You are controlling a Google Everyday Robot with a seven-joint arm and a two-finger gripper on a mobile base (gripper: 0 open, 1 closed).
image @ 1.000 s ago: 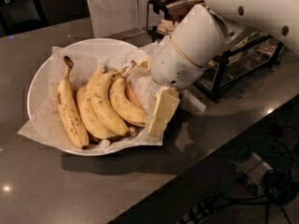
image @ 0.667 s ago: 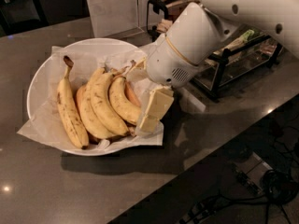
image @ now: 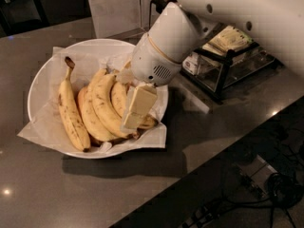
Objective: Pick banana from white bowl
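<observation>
Here, claw (image: pixel 134 119) over white bowl (image: pixel 34 92), dark grey counter (image: pixel 95 194), dim lighting

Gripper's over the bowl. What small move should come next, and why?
Probably lower the gripper a little, straight down: it hangs over the right side of the white bowl, just above the short curved banana, which lies beside the longer bananas.

Grey counter (image: pixel 204 141), black wire rack (image: pixel 227 66), floor cables (image: pixel 281 190)
</observation>
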